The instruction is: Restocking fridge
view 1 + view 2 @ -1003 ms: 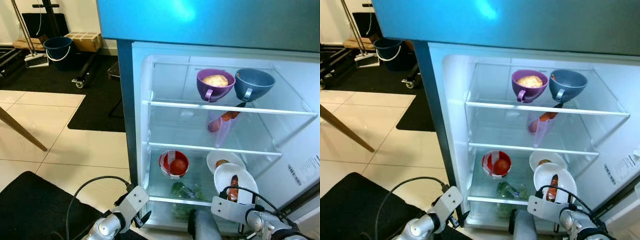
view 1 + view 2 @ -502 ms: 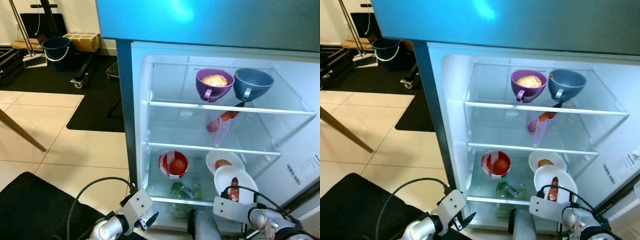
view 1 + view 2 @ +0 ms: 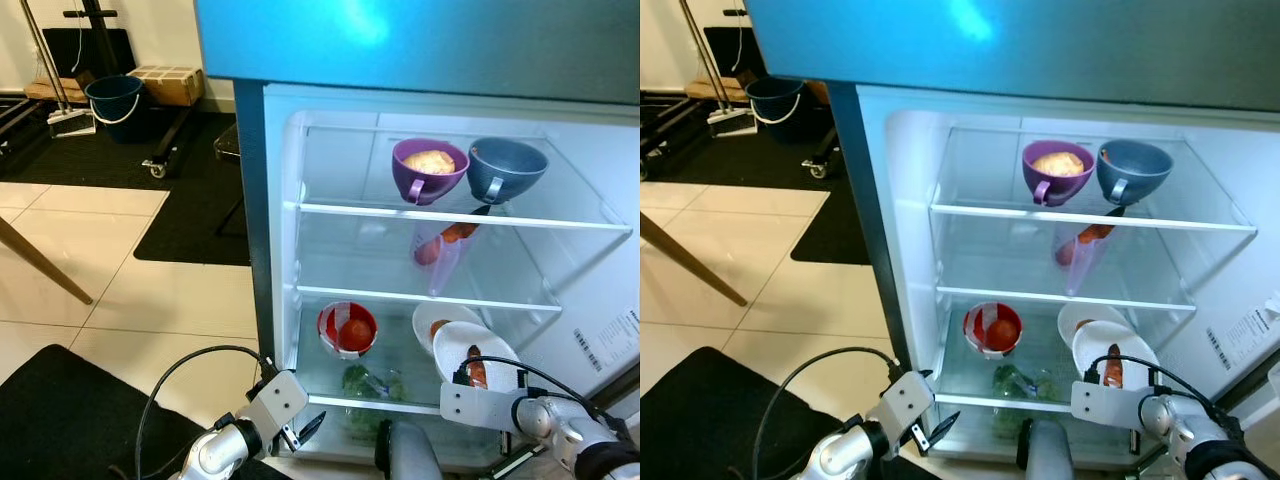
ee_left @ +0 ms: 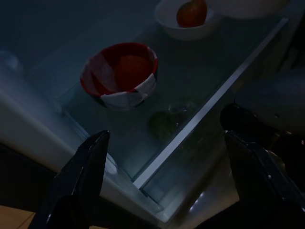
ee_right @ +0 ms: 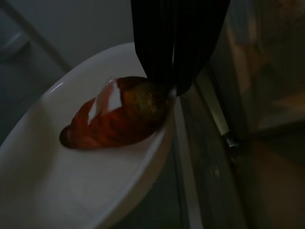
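Plate [image 3: 478,347] with sausage, pinched by the closed right claw [image 5: 174,71], has moved deeper into fridge [image 3: 300,250].

White plate [image 3: 480,350] w/ red sausage [image 3: 477,366]

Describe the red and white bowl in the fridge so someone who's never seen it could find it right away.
Look into the open fridge and go down to the lowest glass shelf, above the leafy greens. On its left side sits the red and white bowl with a red round fruit inside. Its neighbours to the right are plain white dishes; it alone is patterned.
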You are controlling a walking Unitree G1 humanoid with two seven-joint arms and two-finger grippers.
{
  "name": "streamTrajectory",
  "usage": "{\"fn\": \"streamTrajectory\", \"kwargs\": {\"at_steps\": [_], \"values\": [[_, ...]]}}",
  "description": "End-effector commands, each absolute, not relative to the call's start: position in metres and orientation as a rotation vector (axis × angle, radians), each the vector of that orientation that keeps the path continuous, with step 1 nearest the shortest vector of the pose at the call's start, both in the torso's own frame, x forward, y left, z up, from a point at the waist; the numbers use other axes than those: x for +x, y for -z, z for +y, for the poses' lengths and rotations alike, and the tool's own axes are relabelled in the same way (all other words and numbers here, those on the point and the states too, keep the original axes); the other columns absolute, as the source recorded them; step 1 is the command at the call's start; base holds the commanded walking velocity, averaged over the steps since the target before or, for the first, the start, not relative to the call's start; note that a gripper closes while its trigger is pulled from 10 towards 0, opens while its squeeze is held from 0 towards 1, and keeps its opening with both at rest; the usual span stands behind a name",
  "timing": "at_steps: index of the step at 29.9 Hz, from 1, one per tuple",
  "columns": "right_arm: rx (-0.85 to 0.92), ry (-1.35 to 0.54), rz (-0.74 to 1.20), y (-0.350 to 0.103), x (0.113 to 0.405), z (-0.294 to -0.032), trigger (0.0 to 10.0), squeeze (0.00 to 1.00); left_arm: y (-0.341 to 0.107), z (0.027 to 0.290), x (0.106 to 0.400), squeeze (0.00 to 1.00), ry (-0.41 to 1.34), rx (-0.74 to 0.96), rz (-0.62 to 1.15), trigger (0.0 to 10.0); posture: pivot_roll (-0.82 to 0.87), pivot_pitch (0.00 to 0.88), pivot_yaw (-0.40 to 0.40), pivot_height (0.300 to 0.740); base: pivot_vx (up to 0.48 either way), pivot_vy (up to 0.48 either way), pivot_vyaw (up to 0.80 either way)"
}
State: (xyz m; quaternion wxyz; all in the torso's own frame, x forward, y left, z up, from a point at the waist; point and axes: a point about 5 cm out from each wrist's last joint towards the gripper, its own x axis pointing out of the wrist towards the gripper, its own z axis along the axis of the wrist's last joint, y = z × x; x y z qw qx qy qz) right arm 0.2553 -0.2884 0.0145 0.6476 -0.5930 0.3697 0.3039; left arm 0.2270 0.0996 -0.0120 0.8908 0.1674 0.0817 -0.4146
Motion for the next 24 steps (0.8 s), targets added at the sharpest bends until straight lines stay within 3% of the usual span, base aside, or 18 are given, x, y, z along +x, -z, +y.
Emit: {"fn": "streamTrajectory", "kwargs": {"at_steps": [1,12,24], "values": [[-1.358,-0.715,0.823,-0.021,0.258,-0.286,10.0,0.0,0.009,0.102,0.229,0.0,0.858,0.349,0.148,10.0,0.01,0.0,-0.048,0.488,0.0,0.0,0.0],[-1.387,-0.859,0.876,-0.035,0.24,-0.285,10.0,0.0,0.005,0.1,0.233,0.0,0.856,0.356,0.134,10.0,0.0,0.0,-0.046,0.488,0.0,0.0,0.0],[-1.358,-0.845,0.916,-0.016,0.231,-0.273,10.0,0.0,0.003,0.099,0.235,0.0,0.851,0.363,0.132,10.0,0.01,0.0,-0.045,0.488,0.0,0.0,0.0]]}}
